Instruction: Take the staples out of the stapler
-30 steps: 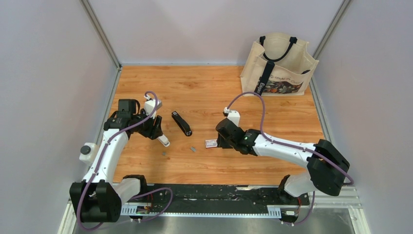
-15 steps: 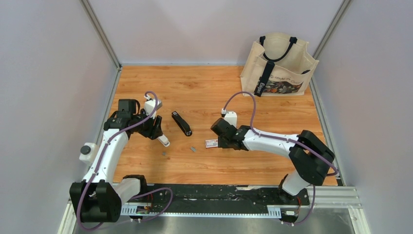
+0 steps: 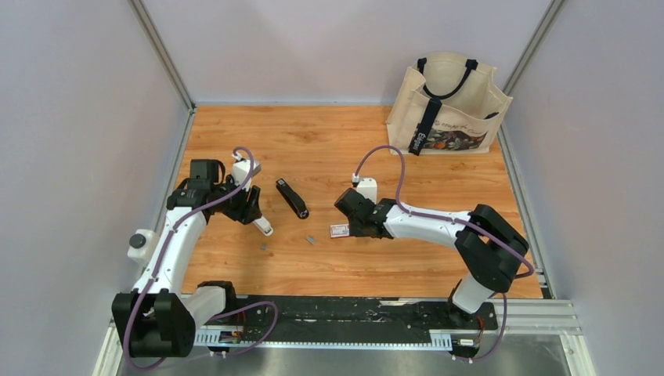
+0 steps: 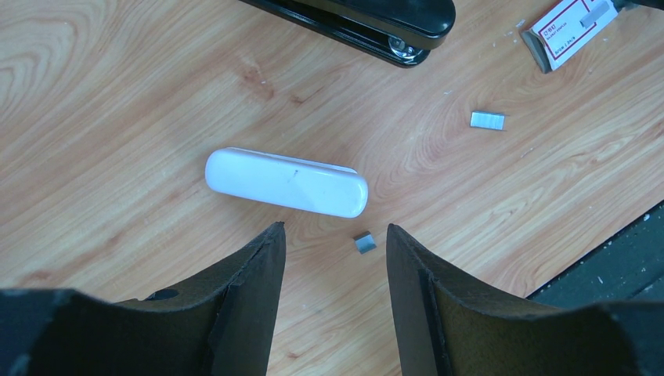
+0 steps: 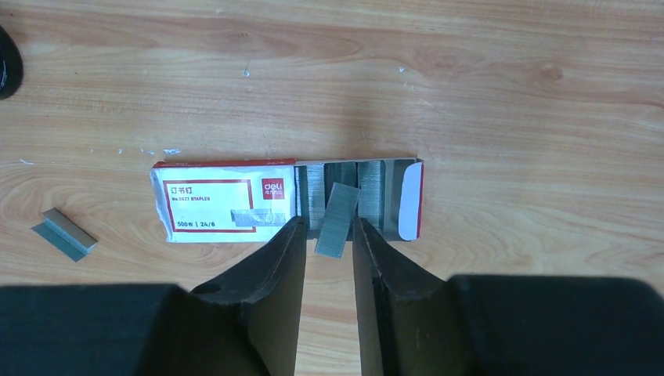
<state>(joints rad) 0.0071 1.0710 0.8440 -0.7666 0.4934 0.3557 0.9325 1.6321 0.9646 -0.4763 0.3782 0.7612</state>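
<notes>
The right gripper (image 5: 325, 223) hangs low over the open end of the staple box (image 5: 223, 207), its jaws narrowly parted. A grey strip of staples (image 5: 338, 219) lies tilted between its fingers, the far end over the box's open tray and the near end over the table (image 5: 509, 94). The strip seems to touch the right-hand finger, but whether the jaws pinch it cannot be told. Another short strip (image 5: 64, 233) lies on the wood well to the left of this gripper.

The left gripper (image 4: 333, 235) is released and holds nothing, its jaws wide over the wood. A tiny staple piece (image 4: 364, 242) lies just ahead of the gap, nearer the right-hand finger. Just beyond it a white rounded oblong piece (image 4: 286, 182) lies flat. Farther ahead lies the black stapler (image 4: 368, 23), apart from both grippers. A tote bag (image 3: 446, 102) stands far beyond the right gripper, at the table's back edge.
</notes>
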